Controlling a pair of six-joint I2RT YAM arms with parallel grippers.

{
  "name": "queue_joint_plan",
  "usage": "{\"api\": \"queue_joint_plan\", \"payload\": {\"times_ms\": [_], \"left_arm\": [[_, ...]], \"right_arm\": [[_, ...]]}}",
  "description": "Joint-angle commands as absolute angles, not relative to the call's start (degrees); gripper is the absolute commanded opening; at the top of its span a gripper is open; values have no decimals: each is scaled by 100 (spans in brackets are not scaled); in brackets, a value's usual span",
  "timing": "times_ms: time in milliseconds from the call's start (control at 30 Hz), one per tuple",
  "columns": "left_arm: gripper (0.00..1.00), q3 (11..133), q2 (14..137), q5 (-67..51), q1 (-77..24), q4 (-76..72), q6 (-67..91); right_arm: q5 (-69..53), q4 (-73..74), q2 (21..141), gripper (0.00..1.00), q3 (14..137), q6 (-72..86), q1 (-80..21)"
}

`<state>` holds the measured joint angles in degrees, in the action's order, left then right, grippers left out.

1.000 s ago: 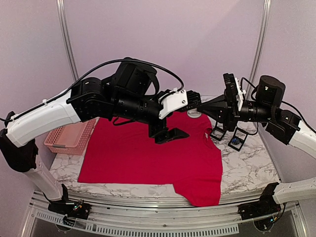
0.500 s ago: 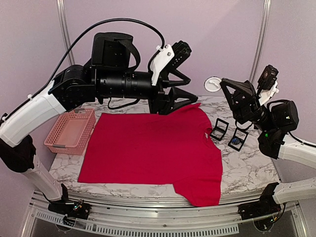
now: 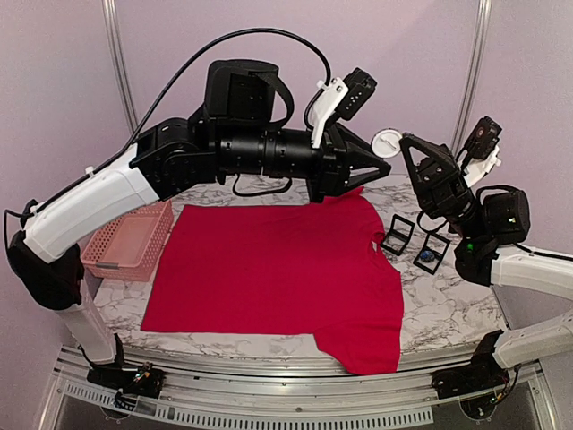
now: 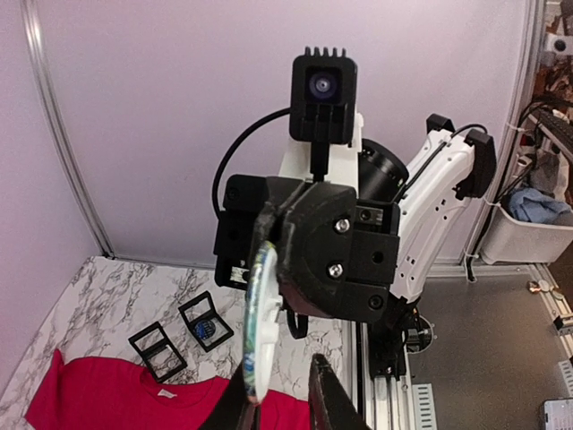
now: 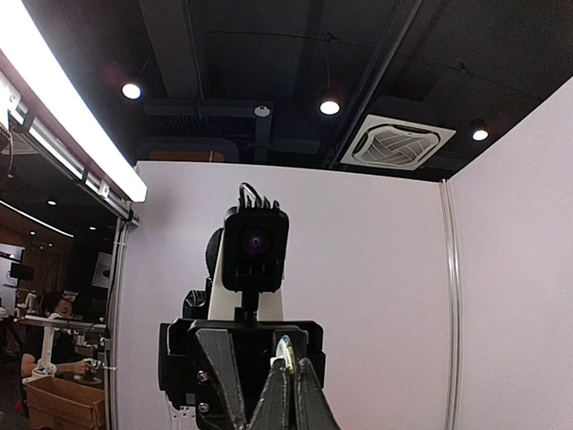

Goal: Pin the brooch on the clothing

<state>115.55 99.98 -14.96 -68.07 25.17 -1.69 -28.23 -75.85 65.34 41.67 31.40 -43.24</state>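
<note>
The brooch (image 3: 387, 146), a round disc with a white back, hangs in the air above the table's far right part. My right gripper (image 3: 405, 143) is shut on its upper edge. In the right wrist view the fingers pinch the disc (image 5: 285, 346) edge-on at the gripper (image 5: 286, 376). My left gripper (image 3: 380, 166) faces it from the left. In the left wrist view the brooch (image 4: 260, 313) has its lower edge between the narrowed jaws of the left gripper (image 4: 279, 381). It lies against one finger, with a gap to the other. The clothing, a red T-shirt (image 3: 277, 269), lies flat below.
A pink basket (image 3: 130, 240) stands at the left of the marble table (image 3: 448, 305). Two small black boxes (image 3: 398, 235) (image 3: 431, 253) sit right of the shirt's collar, one holding something blue. The shirt's white neck label (image 4: 164, 392) shows in the left wrist view.
My left gripper has moved right up to the brooch and its jaws have narrowed from wide open. The right arm holds the brooch about where it was half a second ago.
</note>
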Motion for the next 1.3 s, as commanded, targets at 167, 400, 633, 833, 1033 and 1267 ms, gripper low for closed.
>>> {"api": "queue_joint_plan", "payload": {"times_ms": [167, 400, 633, 833, 1033, 1267], "left_arm": [[12, 11761, 9997, -1586, -6794, 2469, -19], [12, 11781, 9984, -1600, -6794, 2480, -20], [10, 11809, 9960, -1562, -6794, 2505, -23], [13, 11852, 9991, -1707, -6785, 2509, -18], [0, 11837, 9984, -1635, -6785, 2591, -37], [0, 11535, 9808, -75, -6838, 3110, -987]], "right_arm": [[-2788, -8491, 6451, 0, 4086, 3159, -4391], [-2799, -8262, 6346, 0, 4043, 3106, -4385], [-2794, -8085, 6342, 0, 4008, 3066, -4393], [-2811, -8101, 6390, 0, 3982, 3061, -4393], [-2889, -7847, 6321, 0, 4012, 2952, -4391], [-3647, -4179, 5616, 47, 4796, 924, -4393]]}}
